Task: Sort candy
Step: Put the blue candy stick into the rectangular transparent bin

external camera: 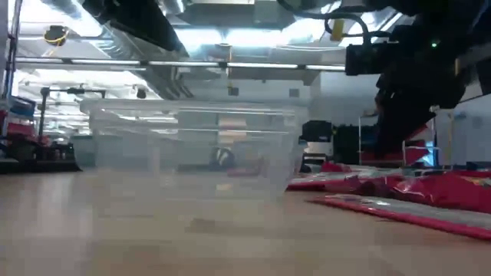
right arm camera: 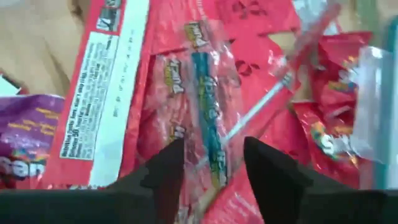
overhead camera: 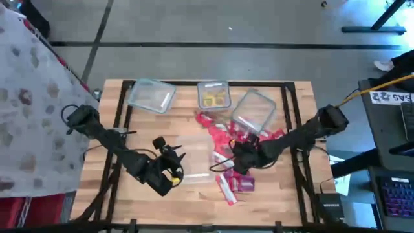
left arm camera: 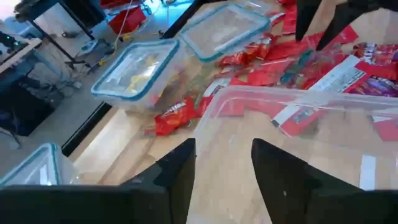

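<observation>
my right jaws (right arm camera: 208,163) hang over the candy pile (overhead camera: 236,152) at mid-tabletop, parted with nothing between them; directly under them lie thin clear-wrapped candy sticks, one of them blue, on top of red packets, and a purple packet (right arm camera: 25,134) sits at the pile's edge. my left jaws (left arm camera: 222,171) stand moderately apart and empty at the near rim of a clear open tub (left arm camera: 298,137), which rests just beside the pile on its left.

step in hand, as i judge it: picking the next packet from the heap, the jaws poised for a fresh grasp. next move calls for lowering onto a single packet, closing on one edge so the neighbours stay behind, then carrying it to the tub for its kind.

along the far side of the tabletop (overhead camera: 116,194): an empty-looking lidded tub (overhead camera: 151,94), a tub holding yellow pieces (overhead camera: 213,96), and a third clear tub (overhead camera: 253,109) touching the pile.

hard to make out: packets overlap, so i cannot count them. which tub takes which kind is unclear. the low view shows only the clear tub and the red heap's edge.
</observation>
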Tool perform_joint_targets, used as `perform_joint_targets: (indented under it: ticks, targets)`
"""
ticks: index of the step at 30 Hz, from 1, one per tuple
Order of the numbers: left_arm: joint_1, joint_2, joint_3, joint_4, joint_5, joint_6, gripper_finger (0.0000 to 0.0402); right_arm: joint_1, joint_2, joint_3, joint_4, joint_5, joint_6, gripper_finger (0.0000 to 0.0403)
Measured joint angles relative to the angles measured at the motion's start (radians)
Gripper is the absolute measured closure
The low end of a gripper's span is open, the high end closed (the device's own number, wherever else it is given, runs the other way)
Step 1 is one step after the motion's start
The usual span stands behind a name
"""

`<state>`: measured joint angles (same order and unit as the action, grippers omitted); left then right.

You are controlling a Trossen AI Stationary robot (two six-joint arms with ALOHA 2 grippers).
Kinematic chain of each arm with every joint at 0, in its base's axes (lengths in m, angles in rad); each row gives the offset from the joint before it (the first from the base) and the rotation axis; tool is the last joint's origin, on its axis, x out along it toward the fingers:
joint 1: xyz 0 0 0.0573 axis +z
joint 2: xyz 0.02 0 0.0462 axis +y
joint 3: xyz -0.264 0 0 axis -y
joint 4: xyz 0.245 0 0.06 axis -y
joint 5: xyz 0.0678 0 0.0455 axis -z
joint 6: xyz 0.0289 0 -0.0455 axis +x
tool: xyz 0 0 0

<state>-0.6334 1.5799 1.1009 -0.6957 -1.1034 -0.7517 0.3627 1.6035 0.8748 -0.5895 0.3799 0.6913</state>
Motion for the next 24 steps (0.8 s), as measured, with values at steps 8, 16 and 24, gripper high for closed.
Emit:
perform_joint_targets:
  ticks: [8, 16, 24]
  targets:
    - [0.0, 0.0, 0.0, 0.0, 0.0, -0.002, 0.0259, -0.102, 0.0, -0.079, 0.116, -0.096, -0.079, 0.027]
    - [0.0, 0.0, 0.0, 0.0, 0.0, -0.004, 0.0259, -0.121, -0.006, -0.104, 0.188, -0.194, -0.125, 0.0393]
    - [0.0, 0.0, 0.0, -0.002, 0.001, -0.001, 0.0259, -0.12, -0.019, 0.04, 0.023, -0.135, -0.15, 0.0398]
